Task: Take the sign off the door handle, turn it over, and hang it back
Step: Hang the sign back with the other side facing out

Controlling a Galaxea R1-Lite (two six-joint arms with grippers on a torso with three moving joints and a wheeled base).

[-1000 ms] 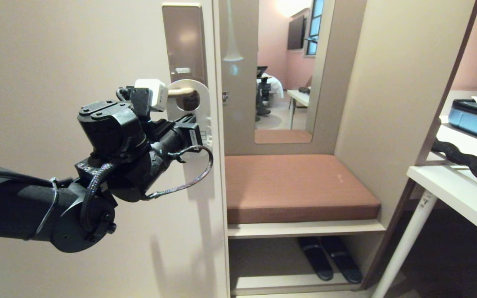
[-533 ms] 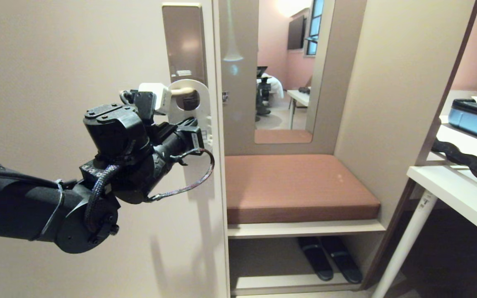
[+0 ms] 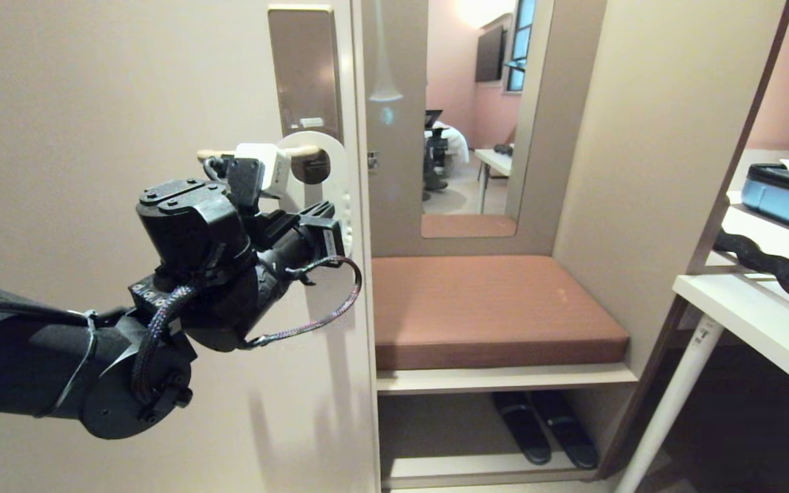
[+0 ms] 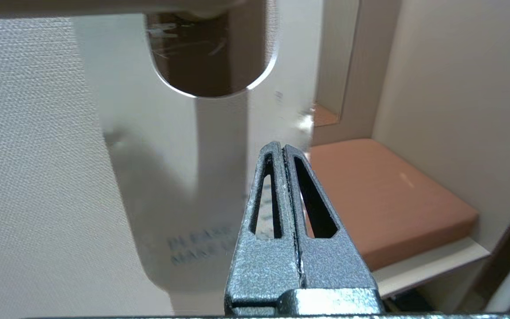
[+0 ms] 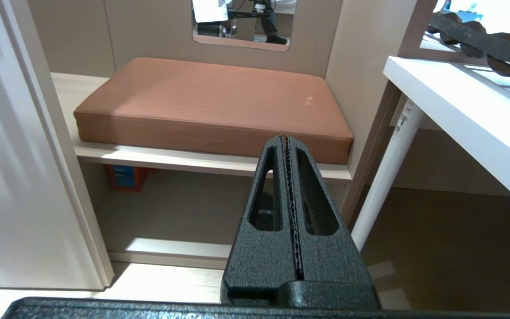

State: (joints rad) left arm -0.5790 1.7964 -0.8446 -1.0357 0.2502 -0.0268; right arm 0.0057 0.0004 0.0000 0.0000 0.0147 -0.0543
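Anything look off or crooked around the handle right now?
Nothing stands out. The sign hangs white face out on the door handle, undamaged. The left gripper is closed in front of it.

left arm (image 3: 45, 356) reaches in from the left of the head view, forearm nearly level, wrist raised and angled up toward the right. left gripper (image 4: 283, 150) at its tip, fingers pressed flat together with no gap visible in the left wrist view; whether anything thin sits between them cannot be told. a braided cable (image 3: 319, 301) loops below the wrist. right gripper (image 5: 285, 141) seen only in the right wrist view, fingers closed tip to tip, pointing forward, about level, holding nothing.
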